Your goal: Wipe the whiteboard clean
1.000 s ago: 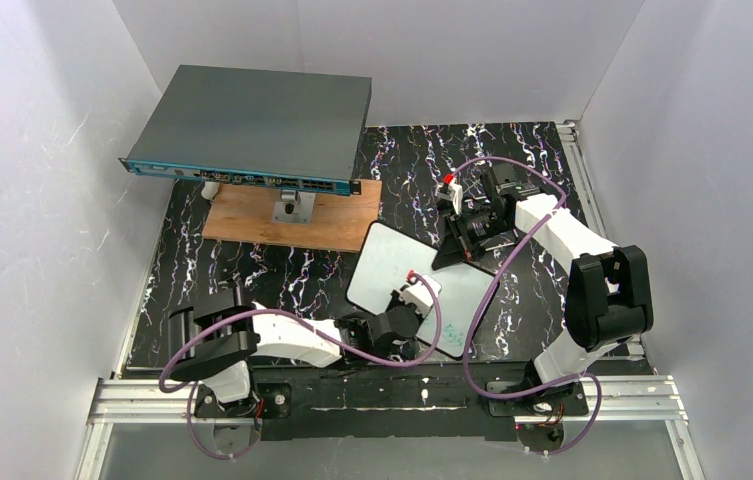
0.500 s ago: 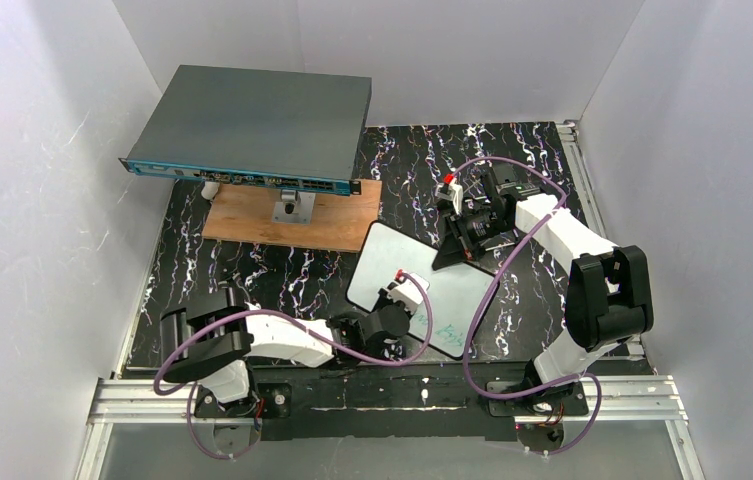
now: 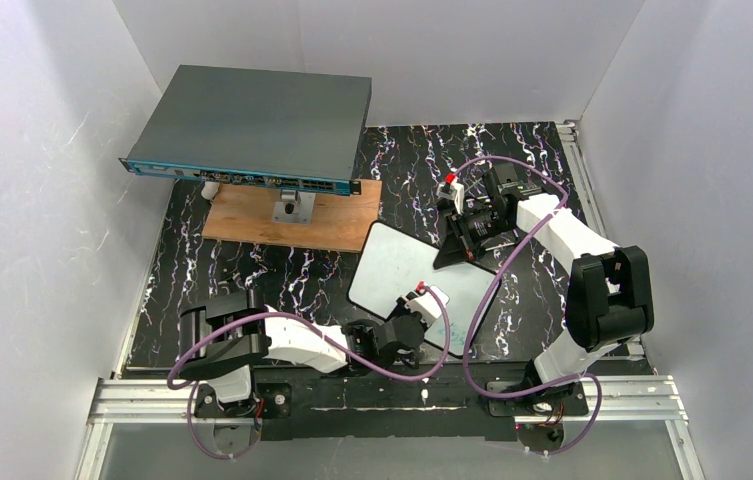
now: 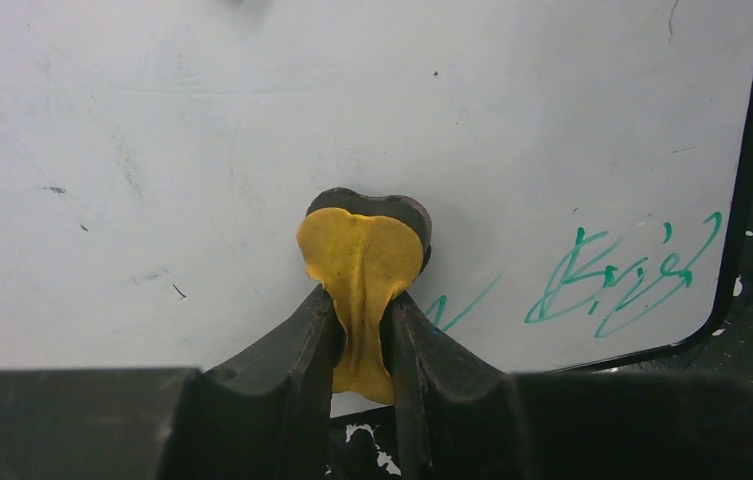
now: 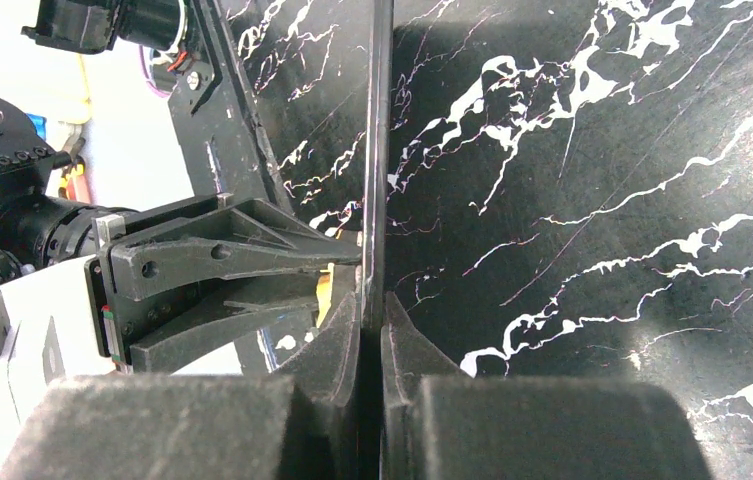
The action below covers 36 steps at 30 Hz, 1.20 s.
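The whiteboard (image 3: pixel 392 262) lies tilted on the black marbled mat, and it fills the left wrist view (image 4: pixel 352 100). Green handwriting (image 4: pixel 622 275) remains near its lower right corner. My left gripper (image 3: pixel 424 303) (image 4: pixel 362 310) is shut on a yellow eraser (image 4: pixel 362 255) whose dark pad presses against the board just left of the writing. My right gripper (image 3: pixel 457 245) (image 5: pixel 372 310) is shut on the board's far right edge, seen edge-on as a thin strip (image 5: pixel 377 150). The left gripper's fingers (image 5: pixel 222 260) show beyond it.
A large grey box with a blue front edge (image 3: pixel 252 125) stands at the back left over a brown wooden plank (image 3: pixel 247 222). White walls close in on three sides. An aluminium rail (image 3: pixel 392 395) runs along the near edge.
My left gripper swept the eraser left across the board, then back right and nearer, toward the green writing. The right gripper and the board stayed put.
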{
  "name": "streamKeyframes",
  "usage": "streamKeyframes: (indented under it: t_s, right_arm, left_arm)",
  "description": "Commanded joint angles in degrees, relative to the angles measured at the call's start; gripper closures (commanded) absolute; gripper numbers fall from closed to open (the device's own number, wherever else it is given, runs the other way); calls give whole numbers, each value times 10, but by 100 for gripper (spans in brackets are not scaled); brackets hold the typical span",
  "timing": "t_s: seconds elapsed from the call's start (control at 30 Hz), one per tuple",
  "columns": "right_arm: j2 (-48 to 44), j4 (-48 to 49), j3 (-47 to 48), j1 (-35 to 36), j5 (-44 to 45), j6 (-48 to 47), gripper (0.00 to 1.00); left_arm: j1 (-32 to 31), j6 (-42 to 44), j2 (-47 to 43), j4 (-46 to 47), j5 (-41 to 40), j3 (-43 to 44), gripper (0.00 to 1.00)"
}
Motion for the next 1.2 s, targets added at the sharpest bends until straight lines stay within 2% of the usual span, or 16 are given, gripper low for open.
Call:
streamKeyframes:
  t_s: [0.0, 0.17, 0.27, 0.47, 0.6, 0.93, 1.0, 1.17]
  right_arm:
    - [-19, -14, -2, 17, -65, -8, 99]
    - [-18, -14, -3, 16, -66, -8, 99]
    - [-18, -14, -2, 16, -66, -8, 99]
    - [-18, -14, -3, 16, -64, -8, 99]
    - [-17, -13, -3, 15, -63, -8, 99]
    - [-19, -15, -2, 12, -66, -9, 99]
    - [-21, -15, -2, 11, -66, -9, 99]
    - [-22, -15, -3, 11, -68, -9, 99]
  left_arm:
    - [-2, 5, -5, 12, 30, -1, 100]
    - [18, 5, -60, 30, -69, -71, 100]
    - [46, -28, -102, 20, -74, -110, 100]
    - [53, -8, -134, 53, -37, -145, 100]
    - [38, -10, -114, 68, 23, -124, 100]
    - [-24, 13, 11, 52, 106, -5, 100]
    - [-25, 11, 15, 38, 88, 0, 100]
    - [-4, -13, -11, 4, -47, -32, 100]
